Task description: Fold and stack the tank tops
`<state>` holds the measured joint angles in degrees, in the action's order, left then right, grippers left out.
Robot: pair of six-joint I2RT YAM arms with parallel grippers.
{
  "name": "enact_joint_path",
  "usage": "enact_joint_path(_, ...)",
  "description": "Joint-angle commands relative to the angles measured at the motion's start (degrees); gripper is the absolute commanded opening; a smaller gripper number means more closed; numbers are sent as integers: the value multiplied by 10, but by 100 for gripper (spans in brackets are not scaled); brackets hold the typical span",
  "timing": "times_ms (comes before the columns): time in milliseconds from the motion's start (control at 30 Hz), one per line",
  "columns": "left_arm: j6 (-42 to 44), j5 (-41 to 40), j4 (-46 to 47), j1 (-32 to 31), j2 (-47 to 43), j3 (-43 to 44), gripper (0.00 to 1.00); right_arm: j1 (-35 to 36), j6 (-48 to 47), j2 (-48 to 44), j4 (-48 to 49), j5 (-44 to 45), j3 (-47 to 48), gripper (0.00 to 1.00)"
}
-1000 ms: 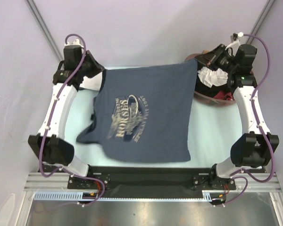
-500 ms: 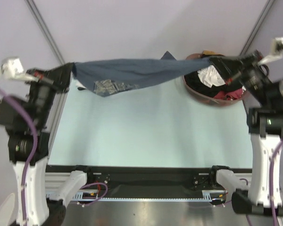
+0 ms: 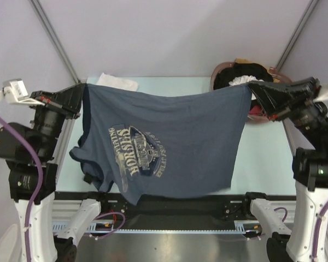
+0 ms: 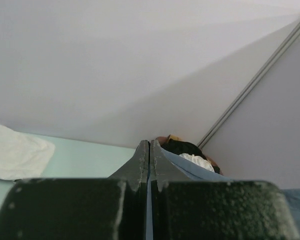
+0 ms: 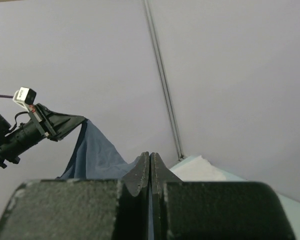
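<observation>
Grey-blue top (image 3: 169, 142) hangs stretched above tabletop (image 3: 262, 158) between left claw (image 3: 83, 88) and right claw (image 3: 251, 87), each clenched on an upper corner; white top (image 3: 116, 82) lies behind.

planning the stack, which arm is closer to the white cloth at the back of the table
Left, probably: the left gripper pinches the blue top beside the white cloth; the right gripper holds its far corner by the basket.
</observation>
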<state>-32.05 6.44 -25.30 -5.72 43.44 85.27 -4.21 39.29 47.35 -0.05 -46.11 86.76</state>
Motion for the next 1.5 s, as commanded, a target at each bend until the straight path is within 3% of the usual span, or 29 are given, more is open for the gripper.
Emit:
enact_joint_path(0, 8, -2, 9, 3, 47, 7, 0, 1, 3, 66, -44, 19, -7, 0)
enact_joint_path(300, -9, 7, 173, 3, 193, -166, 0, 40, 10, 223, 72, 66, -159, 0)
enact_joint_path(433, -27, -12, 229, 3, 272, -197, 0, 40, 21, 348, 165, 75, -186, 0)
enact_joint_path(600, -41, -35, 290, 3, 421, -173, 1, 40, 44, 492, 239, 85, -128, 0)
enact_joint_path(833, -39, -37, 305, 4, 595, -17, 1, 39, 61, 693, 244, 88, 65, 0)
enact_joint_path(867, -37, -36, 299, 3, 613, 4, 5, 37, 71, 715, 243, 89, 88, 0)
enact_joint_path(900, -33, -35, 296, 3, 652, 46, 9, 36, 76, 754, 244, 87, 110, 9)
enact_joint_path(933, -30, -34, 291, 3, 671, 69, 20, 34, 82, 778, 243, 83, 153, 27)
enact_joint_path(967, -27, -35, 260, 4, 690, 96, 58, 32, 92, 795, 241, 76, 171, 48)
enact_joint_path(1000, -20, -43, 230, 4, 724, 152, 71, 32, 97, 819, 239, 74, 182, 83)
enact_joint_path(1067, -11, -57, 156, 4, 745, 201, 78, 30, 98, 821, 254, 72, 178, 100)
enact_joint_path(1133, 1, -79, 158, 4, 729, 191, 87, 31, 79, 799, 251, 76, 163, 100)
enact_joint_path(1167, 1, -85, 166, 4, 714, 174, 98, 32, 70, 788, 251, 78, 140, 100)
enact_joint_path(1367, -4, -121, 155, 4, 571, 53, 100, 35, 41, 689, 237, 80, 43, 84)
enact_joint_path(1467, -8, -150, 140, 4, 502, -23, 100, 40, -23, 625, 185, 108, -20, 83)
